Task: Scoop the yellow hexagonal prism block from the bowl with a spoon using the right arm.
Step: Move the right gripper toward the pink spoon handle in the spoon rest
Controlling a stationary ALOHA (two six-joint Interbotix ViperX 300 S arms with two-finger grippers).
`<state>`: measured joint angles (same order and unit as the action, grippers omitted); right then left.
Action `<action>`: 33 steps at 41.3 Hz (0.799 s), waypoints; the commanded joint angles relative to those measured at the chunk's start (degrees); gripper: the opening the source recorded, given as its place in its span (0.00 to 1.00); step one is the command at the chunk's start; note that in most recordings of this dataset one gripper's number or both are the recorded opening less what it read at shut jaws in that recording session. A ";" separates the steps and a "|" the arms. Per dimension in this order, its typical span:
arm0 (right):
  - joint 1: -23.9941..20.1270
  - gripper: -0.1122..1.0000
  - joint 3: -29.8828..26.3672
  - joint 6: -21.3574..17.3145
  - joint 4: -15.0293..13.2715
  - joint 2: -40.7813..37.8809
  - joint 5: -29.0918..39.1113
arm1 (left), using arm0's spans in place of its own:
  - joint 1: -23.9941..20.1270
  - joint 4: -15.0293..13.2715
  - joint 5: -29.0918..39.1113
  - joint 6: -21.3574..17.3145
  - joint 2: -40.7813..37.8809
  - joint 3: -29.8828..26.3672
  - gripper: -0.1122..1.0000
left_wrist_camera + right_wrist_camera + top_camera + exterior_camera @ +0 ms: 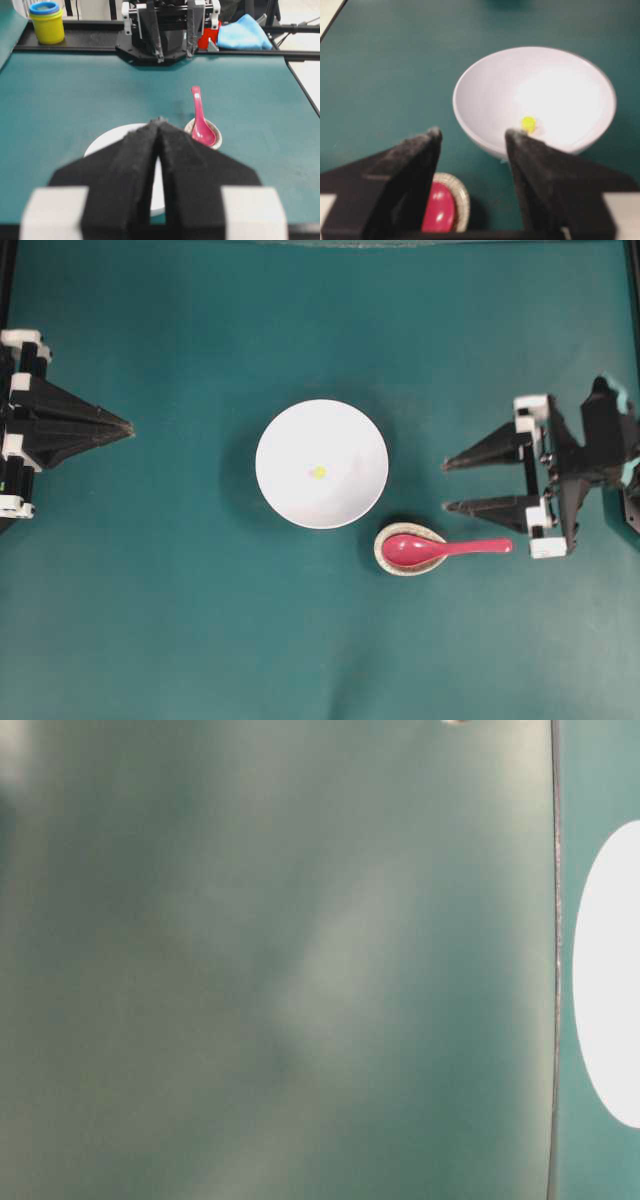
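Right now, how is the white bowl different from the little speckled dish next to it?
The white bowl is much larger than the speckled dish. The bowl is plain glossy white, while the dish is cream with a speckled rim. The bowl holds only the tiny yellow block, whereas the dish cradles the scoop of the pink-red spoon, whose handle sticks out past its rim. Both sit upright on the green table, close together.

Block (318, 472) in bowl (290, 440); spoon (440, 549) apparently on dish (381, 558) beside it

You see a plain white bowl (321, 463) holding a bright yellow block (318, 472), a glossy pink-red spoon (440, 549) at five o'clock in a speckled cream dish (385, 562), all on a teal table (150, 590).
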<state>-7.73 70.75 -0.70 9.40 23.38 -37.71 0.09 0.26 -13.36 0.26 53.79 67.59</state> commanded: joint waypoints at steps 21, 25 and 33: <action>-17.84 0.63 4.04 0.00 16.70 -16.00 -21.97 | -0.09 0.09 -0.09 0.18 -0.44 -1.32 0.10; -19.95 0.63 4.31 0.09 18.63 -18.28 -23.47 | -0.09 0.09 -0.09 0.18 -0.44 -1.32 0.10; -21.53 0.63 4.31 0.00 20.57 -22.59 -24.17 | -0.09 0.09 -0.18 0.26 -0.44 -1.32 0.10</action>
<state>-28.92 75.32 -0.70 29.36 1.32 -61.17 0.09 0.26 -13.01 0.44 53.79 67.59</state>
